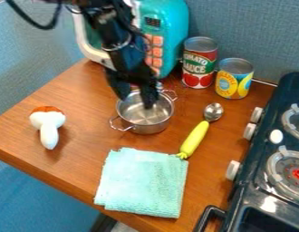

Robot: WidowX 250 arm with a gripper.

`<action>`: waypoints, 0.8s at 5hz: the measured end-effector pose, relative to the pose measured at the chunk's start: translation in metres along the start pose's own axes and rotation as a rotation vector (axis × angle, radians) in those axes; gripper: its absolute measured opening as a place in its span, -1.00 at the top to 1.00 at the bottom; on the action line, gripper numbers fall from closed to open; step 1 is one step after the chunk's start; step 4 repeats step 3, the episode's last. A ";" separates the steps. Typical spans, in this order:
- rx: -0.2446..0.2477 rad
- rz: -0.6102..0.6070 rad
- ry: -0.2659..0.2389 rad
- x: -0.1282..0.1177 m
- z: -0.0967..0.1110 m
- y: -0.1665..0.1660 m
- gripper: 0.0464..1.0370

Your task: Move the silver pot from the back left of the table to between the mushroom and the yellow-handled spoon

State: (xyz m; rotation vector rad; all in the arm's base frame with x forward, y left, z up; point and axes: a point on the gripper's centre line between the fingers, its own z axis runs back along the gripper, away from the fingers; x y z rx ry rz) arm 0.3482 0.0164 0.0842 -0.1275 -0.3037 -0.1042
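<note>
Metal pot (149,127) is what the gripper (135,101) hangs over, on the brown wooden table (79,97) near its middle, below the blue-green toy microwave (172,31). It is small, round and shiny, with straight silver walls and thin wire loop handles, one toward the near left and one at the far right. I can see down into it: the inside shows bare, gleaming metal, with the tip of one black finger in front of it. The two fingers stand well apart, one by the pot's left rim and the other over its opening, with nothing gripped between them. Whether either one touches the metal, I can't tell from here.

Two closed cans stand upright side by side beyond the pot to the right: a red and green tomato can (199,68) and, nearer me, a yellow and blue can (233,84). To the right of the pot lies a spoon (195,138) with a yellow handle, its silver bowl pointing away. A pale green cloth (142,183) lies in front, folded. Off to the left is a white toy mushroom (48,129) with a brownish-red patch on its cap, and a dark toy stove (270,181) stands along the right.
</note>
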 end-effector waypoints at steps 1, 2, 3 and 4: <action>0.118 0.065 0.044 -0.013 0.008 0.037 -0.93; 0.260 0.101 0.096 -0.018 0.017 0.077 -0.93; 0.284 0.073 0.131 -0.024 0.018 0.085 -0.93; 0.284 0.073 0.131 -0.024 0.018 0.085 -0.93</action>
